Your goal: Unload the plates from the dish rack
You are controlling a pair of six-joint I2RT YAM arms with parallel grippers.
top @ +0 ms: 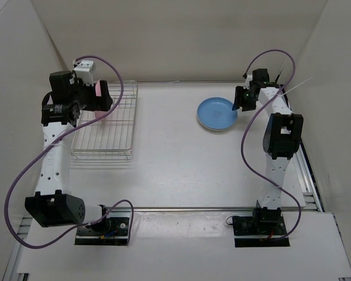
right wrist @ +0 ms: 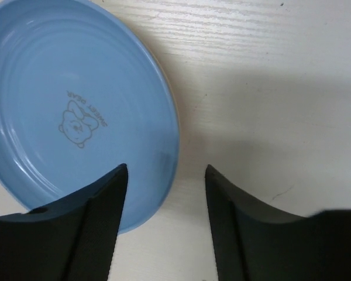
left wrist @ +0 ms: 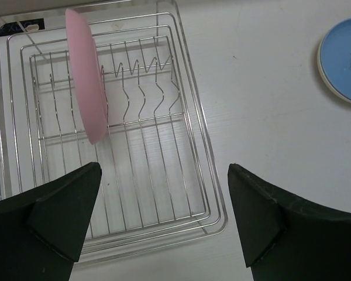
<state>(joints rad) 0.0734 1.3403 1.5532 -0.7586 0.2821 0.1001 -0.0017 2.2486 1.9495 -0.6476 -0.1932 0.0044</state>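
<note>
The silver wire dish rack sits at the left of the table. A pink plate stands on edge in its slots, mostly hidden in the top view behind my left gripper. My left gripper hovers open and empty above the rack, nearer than the pink plate. A blue plate with a bear mark lies flat on the table at the right, with a cream rim showing under its edge. My right gripper is open, straddling the blue plate's right rim. The blue plate also shows in the left wrist view.
White walls enclose the table at the back and sides. A metal rail runs across near the arm bases. Purple cables loop from both arms.
</note>
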